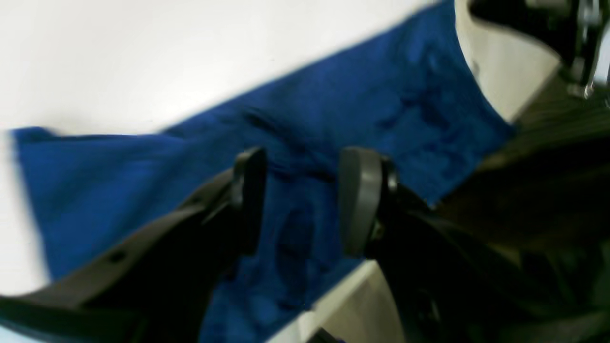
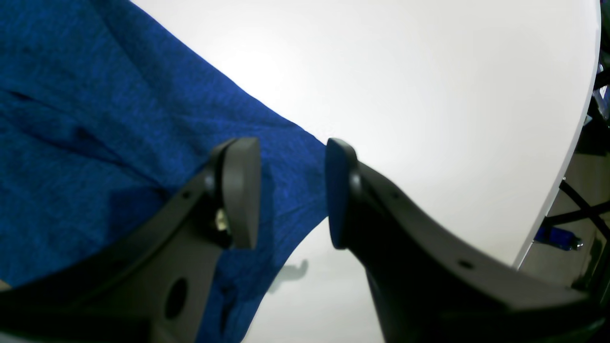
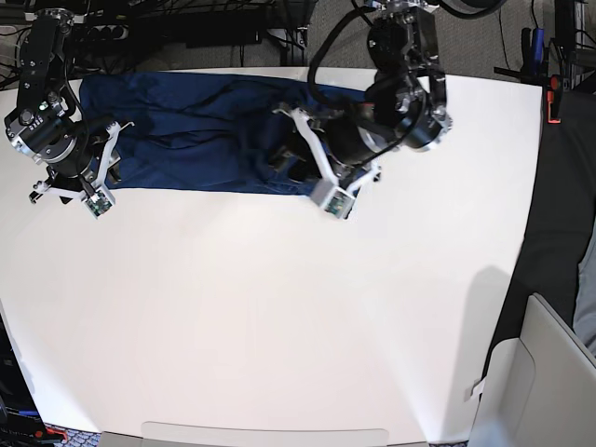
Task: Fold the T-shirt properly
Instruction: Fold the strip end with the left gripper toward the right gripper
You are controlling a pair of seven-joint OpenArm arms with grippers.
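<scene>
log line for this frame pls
shirt: folded strip, far table edge | left gripper: open above shirt, holding nothing | right gripper: open at shirt edge

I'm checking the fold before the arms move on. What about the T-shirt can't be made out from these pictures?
- Base view: the T-shirt's right end is hidden under the left gripper and its arm.
- Base view: its left end lies behind the right gripper.
- Left wrist view: motion blur smears the cloth; folds and layers are unreadable.
- Right wrist view: the picture's left edge cuts the shirt off.
- Sleeves and collar: not identifiable in any view.

Motion-blurred left wrist view — T-shirt (image 1: 333, 124) cut off at its bottom edge, folds smeared.
</scene>
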